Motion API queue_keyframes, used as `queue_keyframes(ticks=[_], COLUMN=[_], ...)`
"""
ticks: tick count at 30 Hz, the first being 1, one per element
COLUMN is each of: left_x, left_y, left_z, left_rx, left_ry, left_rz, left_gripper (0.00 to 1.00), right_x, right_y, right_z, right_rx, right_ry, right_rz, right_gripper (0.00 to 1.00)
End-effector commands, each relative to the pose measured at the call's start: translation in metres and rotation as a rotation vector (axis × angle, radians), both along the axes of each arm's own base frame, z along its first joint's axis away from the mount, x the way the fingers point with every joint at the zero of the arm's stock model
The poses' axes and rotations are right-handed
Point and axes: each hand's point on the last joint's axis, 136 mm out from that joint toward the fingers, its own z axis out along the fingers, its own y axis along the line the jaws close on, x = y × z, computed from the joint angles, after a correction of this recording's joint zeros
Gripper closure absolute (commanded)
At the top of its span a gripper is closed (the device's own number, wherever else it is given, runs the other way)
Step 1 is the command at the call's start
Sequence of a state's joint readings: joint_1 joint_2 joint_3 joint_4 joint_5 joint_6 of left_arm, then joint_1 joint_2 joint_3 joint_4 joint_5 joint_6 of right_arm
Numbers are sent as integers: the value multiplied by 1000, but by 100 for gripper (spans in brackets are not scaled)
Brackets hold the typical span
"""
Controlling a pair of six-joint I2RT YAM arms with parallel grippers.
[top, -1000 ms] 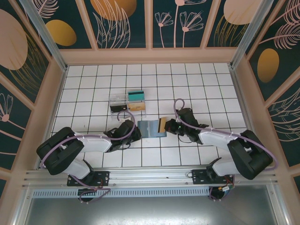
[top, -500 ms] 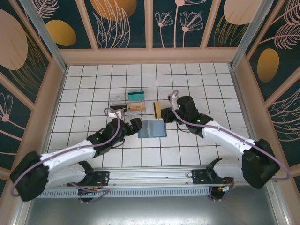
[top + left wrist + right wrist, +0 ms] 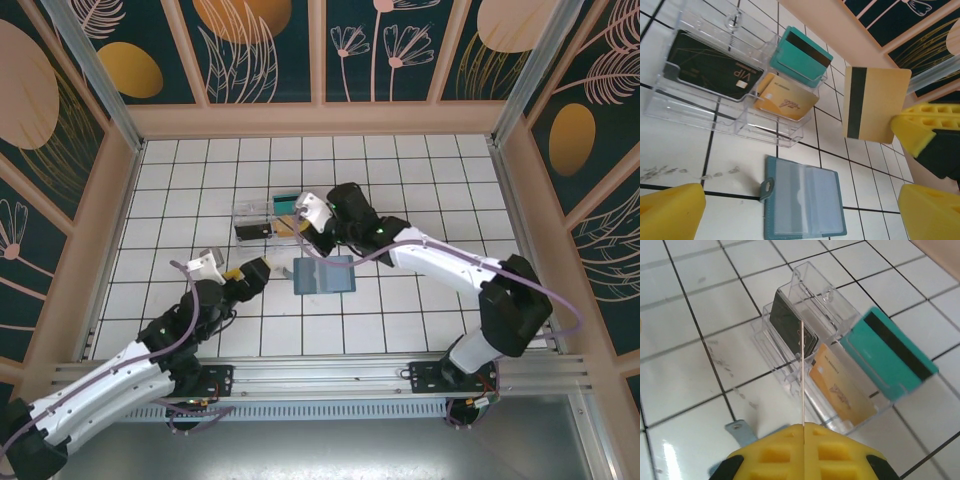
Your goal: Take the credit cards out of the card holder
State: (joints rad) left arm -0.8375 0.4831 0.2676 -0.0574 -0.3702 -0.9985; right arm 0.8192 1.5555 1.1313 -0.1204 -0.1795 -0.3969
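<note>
Three cards (image 3: 710, 65) in clear box (image 3: 670, 107) near card holder (image 3: 805, 202)

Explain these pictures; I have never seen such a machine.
This is a robot: a left arm and a right arm bolted at the near edge of the table, each ending in a two-finger gripper. One picture looks down from above; the other two come from cameras on the wrists. On the table lie an open slate-blue card holder and a clear plastic box holding a black card, an orange-tan card and a teal card. The right gripper is shut on a tan card with a dark stripe, raised near the box. The left gripper is open and holds nothing.
</note>
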Motion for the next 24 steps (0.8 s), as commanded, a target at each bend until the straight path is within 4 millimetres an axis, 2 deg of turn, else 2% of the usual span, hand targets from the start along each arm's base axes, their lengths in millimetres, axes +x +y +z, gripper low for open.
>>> queue_keyframes(ticks=[1, 5, 10, 20, 24], left_x=[-4, -8, -12, -14, -14], left_y=[14, 20, 27, 31, 32], left_z=[-10, -12, -16, -21, -22], left_rx=[44, 25, 8, 3, 5], left_ry=[1, -7, -14, -16, -15], left_rz=[32, 40, 52, 64, 66], left_gripper=[1, 1, 1, 1, 1], right_x=[17, 31, 41, 43, 48], right_y=[4, 9, 17, 17, 19], right_z=[0, -20, -34, -65, -71], right_rx=[-193, -384, -498, -596, -614], right_ry=[-186, -277, -343, -348, -355], right_rz=[111, 183, 235, 274, 270], right_gripper=[100, 100, 100, 100, 100])
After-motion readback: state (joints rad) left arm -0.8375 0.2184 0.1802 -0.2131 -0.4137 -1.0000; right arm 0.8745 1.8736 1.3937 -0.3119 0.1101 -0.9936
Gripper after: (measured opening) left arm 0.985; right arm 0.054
